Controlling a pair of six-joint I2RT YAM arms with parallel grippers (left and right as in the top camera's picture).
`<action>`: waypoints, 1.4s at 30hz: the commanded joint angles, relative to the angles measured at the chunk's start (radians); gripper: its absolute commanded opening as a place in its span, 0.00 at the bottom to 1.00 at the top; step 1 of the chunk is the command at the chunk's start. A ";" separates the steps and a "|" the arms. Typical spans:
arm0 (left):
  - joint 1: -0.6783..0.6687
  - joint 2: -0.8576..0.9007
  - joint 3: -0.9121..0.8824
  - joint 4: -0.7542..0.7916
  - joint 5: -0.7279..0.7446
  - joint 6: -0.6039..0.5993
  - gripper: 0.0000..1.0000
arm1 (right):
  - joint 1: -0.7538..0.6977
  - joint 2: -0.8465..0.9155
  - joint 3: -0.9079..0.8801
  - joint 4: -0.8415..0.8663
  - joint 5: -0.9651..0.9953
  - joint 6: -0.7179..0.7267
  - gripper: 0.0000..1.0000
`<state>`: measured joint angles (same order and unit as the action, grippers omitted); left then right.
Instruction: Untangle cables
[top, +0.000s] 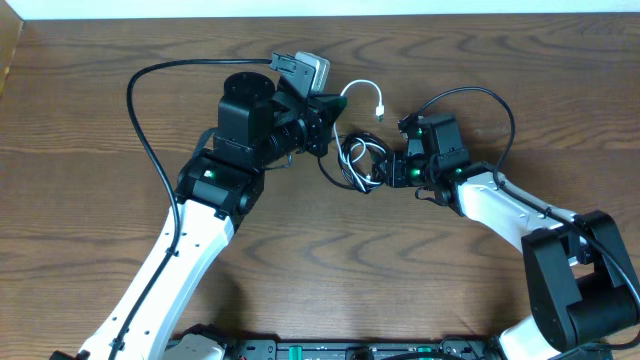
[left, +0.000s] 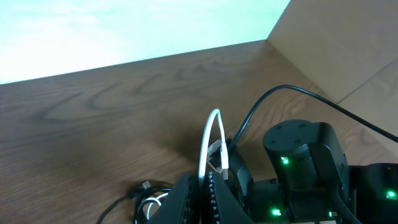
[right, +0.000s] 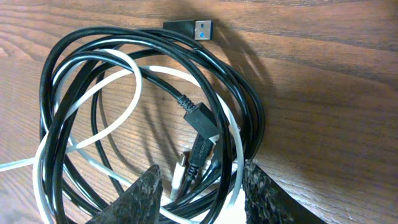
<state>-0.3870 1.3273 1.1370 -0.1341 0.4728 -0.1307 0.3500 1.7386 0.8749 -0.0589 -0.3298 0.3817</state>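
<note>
White cable (left: 214, 114) (arched) in left fingers (left: 180, 202); right fingers (right: 146, 193) — astride coil (right: 249, 112).

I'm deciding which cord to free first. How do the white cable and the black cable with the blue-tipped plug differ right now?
The white cable arches up out of the bundle, pinched in the shut left gripper; the black cable lies coiled on the table. The white cable's plug dangles from that arch; the black cable's rests flat there. Both are thin and wind through one coil.
</note>
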 joint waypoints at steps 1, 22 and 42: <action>0.005 -0.022 0.026 -0.001 0.013 0.006 0.08 | 0.013 -0.020 0.014 0.004 -0.019 -0.019 0.38; 0.005 -0.021 0.026 -0.034 0.013 0.032 0.08 | 0.017 -0.020 0.015 0.056 0.009 -0.031 0.41; 0.005 -0.021 0.026 -0.034 0.013 0.044 0.08 | 0.043 -0.020 0.015 0.063 -0.067 -0.042 0.42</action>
<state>-0.3870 1.3273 1.1370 -0.1688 0.4728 -0.1036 0.3717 1.7386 0.8749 0.0040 -0.3607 0.3550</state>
